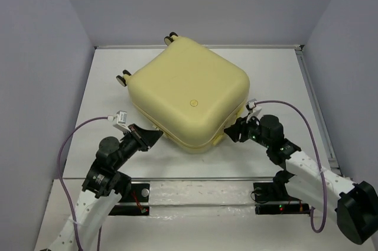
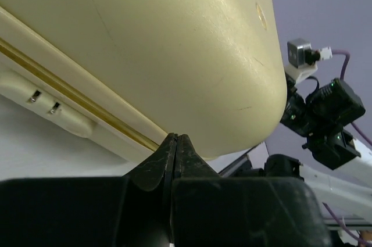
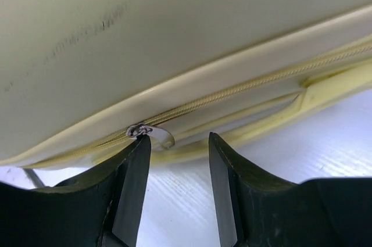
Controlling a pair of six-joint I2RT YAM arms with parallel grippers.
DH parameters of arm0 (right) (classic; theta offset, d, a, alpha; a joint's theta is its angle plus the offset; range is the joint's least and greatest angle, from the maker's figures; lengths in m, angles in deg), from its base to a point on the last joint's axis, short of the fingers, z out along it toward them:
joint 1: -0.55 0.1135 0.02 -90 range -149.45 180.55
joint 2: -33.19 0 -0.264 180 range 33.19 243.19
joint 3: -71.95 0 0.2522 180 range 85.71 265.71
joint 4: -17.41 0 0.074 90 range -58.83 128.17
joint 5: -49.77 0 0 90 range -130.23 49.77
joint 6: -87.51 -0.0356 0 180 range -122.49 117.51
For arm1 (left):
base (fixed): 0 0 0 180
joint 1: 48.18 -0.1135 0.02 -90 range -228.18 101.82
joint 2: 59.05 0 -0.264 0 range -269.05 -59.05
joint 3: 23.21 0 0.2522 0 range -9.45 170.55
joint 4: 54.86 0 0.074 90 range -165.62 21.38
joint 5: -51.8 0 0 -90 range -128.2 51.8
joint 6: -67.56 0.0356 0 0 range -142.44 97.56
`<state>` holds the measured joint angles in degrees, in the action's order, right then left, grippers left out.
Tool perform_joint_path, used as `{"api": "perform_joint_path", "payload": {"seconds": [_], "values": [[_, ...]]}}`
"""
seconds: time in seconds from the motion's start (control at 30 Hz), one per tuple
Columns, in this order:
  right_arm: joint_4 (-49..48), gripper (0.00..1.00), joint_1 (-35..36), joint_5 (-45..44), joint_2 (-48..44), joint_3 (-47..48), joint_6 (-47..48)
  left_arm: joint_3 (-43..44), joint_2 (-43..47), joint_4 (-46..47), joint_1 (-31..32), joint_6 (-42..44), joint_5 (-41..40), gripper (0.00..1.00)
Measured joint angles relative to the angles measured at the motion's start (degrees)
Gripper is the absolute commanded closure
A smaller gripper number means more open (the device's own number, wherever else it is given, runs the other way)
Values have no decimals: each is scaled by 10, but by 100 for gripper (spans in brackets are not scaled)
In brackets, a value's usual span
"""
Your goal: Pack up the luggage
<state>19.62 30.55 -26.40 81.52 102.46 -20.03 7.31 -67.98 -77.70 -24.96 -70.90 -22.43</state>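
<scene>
**Suitcase shut, grippers at its near edge**

The suitcase (image 1: pixel 188 94) lies flat on the table (image 1: pixel 106 85) (wheels (image 1: pixel 124 78) far left). The left gripper (image 2: pixel 176 138) has its fingers pressed together at the case's edge. The right gripper (image 3: pixel 177 139) has its fingers apart, the zipper pull (image 3: pixel 157 135) beside one tip.

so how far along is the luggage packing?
Done: pale yellow hard-shell suitcase lies flat with its shell closed. In hand: right gripper has jaws open at the small metal zipper pull, not clamped; left gripper sits by the near-left side, jaws shut on nothing visible. Left: likely pulling the zip round; how much is already zipped can't be told.
</scene>
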Motion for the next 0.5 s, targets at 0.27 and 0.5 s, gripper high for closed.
{"api": "perform_joint_path", "payload": {"seconds": [0.27,0.5], "values": [[-9,46,0,-3,71,40,48,-4,-18,12,84,3,-35,94],[-17,45,-1,30,90,50,90,-16,-84,38,181,10,-89,94]]}}
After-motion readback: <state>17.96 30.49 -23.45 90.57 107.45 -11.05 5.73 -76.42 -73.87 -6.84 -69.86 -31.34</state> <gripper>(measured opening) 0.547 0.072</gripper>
